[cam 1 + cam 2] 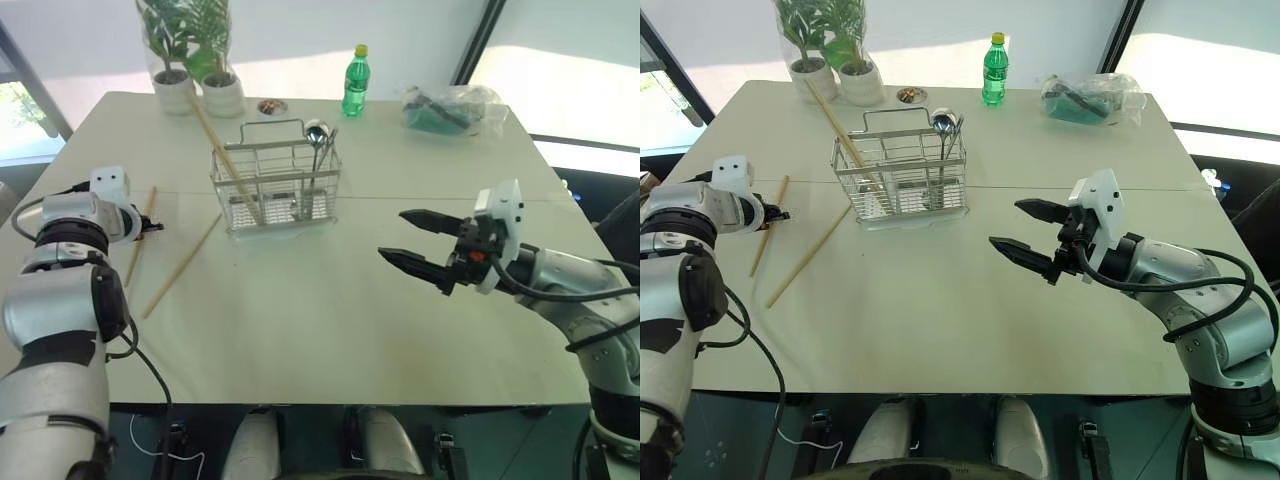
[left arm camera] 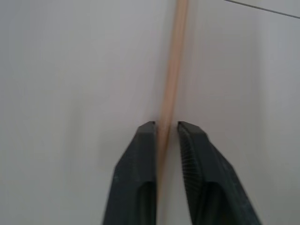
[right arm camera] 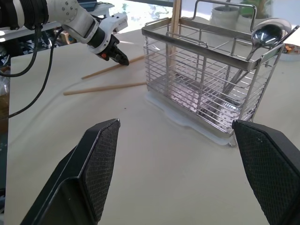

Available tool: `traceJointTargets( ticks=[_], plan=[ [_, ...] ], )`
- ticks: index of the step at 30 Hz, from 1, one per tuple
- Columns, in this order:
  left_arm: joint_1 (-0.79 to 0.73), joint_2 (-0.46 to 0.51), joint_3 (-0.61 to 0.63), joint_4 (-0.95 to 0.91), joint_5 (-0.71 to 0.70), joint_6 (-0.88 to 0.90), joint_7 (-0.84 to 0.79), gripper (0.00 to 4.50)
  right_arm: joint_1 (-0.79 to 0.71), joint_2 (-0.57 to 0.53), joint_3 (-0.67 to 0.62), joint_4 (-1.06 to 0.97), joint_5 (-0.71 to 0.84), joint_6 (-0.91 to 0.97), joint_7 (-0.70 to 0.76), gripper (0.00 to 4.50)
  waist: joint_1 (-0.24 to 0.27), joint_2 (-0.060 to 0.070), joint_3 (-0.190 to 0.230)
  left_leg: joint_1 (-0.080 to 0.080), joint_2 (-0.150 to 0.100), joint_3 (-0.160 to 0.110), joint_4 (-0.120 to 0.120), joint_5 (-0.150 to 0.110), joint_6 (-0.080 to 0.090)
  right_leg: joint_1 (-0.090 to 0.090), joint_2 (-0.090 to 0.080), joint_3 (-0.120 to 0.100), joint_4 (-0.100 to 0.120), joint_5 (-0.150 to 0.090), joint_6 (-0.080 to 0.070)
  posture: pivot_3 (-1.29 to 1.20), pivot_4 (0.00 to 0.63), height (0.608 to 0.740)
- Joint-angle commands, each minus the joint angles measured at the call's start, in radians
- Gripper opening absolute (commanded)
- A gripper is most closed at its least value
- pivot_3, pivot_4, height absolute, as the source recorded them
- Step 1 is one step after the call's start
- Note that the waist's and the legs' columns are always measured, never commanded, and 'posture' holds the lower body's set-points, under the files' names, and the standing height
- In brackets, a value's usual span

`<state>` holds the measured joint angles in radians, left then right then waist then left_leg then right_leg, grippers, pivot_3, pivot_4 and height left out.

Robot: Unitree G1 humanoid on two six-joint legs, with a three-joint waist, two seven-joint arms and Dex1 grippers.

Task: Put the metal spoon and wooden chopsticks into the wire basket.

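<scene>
Silver arms (image 1: pixel 60 330), seemingly ribbed black grippers (image 1: pixel 415 243)

Open table (image 1: pixel 330 330) between arms; wire basket (image 1: pixel 275 185) mid-table, plant pots (image 1: pixel 200 95) and bottle (image 1: pixel 355 82) crowd far edge.

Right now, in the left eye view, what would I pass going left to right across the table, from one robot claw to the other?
Left gripper shut on a chopstick on the table → second loose chopstick → wire basket with a leaning chopstick and spoon inside → right gripper, open above the table.
</scene>
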<state>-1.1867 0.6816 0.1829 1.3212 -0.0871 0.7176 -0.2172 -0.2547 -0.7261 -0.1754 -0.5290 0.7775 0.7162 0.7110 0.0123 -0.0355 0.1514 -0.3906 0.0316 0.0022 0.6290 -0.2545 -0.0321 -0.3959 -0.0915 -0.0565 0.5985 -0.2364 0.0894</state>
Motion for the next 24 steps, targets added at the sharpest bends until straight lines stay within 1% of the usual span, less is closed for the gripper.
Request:
traceJointTargets(
  ticks=[1,9,12,15,17,19,22,24],
  plan=[
    [-0.003,0.005,0.025,-0.002,-0.001,0.019,0.026,0.07,-0.015,-0.013,-0.043,-0.023,0.028,0.002,-0.004,3.98,0.0,0.0,0.0,0.0,0.0,0.0,0.0,0.0,0.0,0.0,0.0,0.0,0.0,0.0,0.0,0.0,0.15,0.717],
    [0.002,0.021,0.058,-0.009,-0.006,0.04,0.033,0.07,-0.016,-0.013,-0.042,-0.017,0.027,-0.002,-0.004,3.98,-0.001,0.0,0.0,0.0,0.0,0.0,0.0,0.0,0.0,0.0,0.0,0.0,0.001,0.0,0.0,0.0,0.15,0.717],
    [-0.005,0.029,0.039,-0.045,0.013,-0.06,-0.006,0.07,-0.011,-0.021,-0.046,-0.014,0.02,-0.004,0.0,3.98,-0.001,0.0,0.0,0.0,0.0,0.0,0.0,0.0,0.0,0.0,0.0,0.0,0.001,0.0,0.0,0.0,0.15,0.717],
    [-0.009,0.045,0.039,-0.113,0.011,-0.217,-0.051,0.07,-0.004,-0.039,-0.058,-0.007,0.012,-0.005,0.006,3.98,0.0,-0.001,0.0,0.0,0.0,0.0,0.0,0.0,0.0,0.0,0.0,0.0,0.001,0.0,0.0,0.0,0.15,0.717],
    [-0.002,0.05,0.069,-0.195,-0.026,-0.327,-0.123,0.07,-0.004,-0.05,-0.072,-0.003,0.022,0.0,0.005,3.98,0.001,-0.002,0.0,0.0,0.0,0.0,0.0,0.0,0.0,0.0,0.0,0.0,0.0,0.0,0.0,0.0,0.15,0.717],
    [0.043,0.053,0.108,-0.366,-0.096,-0.408,-0.244,0.07,-0.002,-0.06,-0.086,-0.002,0.03,0.007,0.004,3.98,0.001,-0.002,0.0,-0.001,0.0,0.0,0.0,0.0,0.0,0.0,0.0,0.0,0.0,0.0,0.0,0.0,0.15,0.717],
    [0.118,0.053,0.142,-0.584,-0.175,-0.41,-0.346,0.07,0.003,-0.069,-0.097,-0.002,0.033,0.012,0.006,3.98,0.001,-0.001,0.0,-0.001,0.0,0.002,0.0,0.0,0.0,0.0,-0.003,0.0,0.0,0.0,0.0,0.0,0.15,0.717],
    [0.134,0.056,0.212,-0.738,-0.271,-0.404,-0.384,0.07,0.01,-0.074,-0.102,-0.005,0.032,0.014,0.009,3.98,0.0,-0.001,0.0,0.0,0.0,0.003,0.0,0.0,0.0,0.0,-0.004,0.0,0.0,0.0,0.0,0.0,0.15,0.717]
  ],
)
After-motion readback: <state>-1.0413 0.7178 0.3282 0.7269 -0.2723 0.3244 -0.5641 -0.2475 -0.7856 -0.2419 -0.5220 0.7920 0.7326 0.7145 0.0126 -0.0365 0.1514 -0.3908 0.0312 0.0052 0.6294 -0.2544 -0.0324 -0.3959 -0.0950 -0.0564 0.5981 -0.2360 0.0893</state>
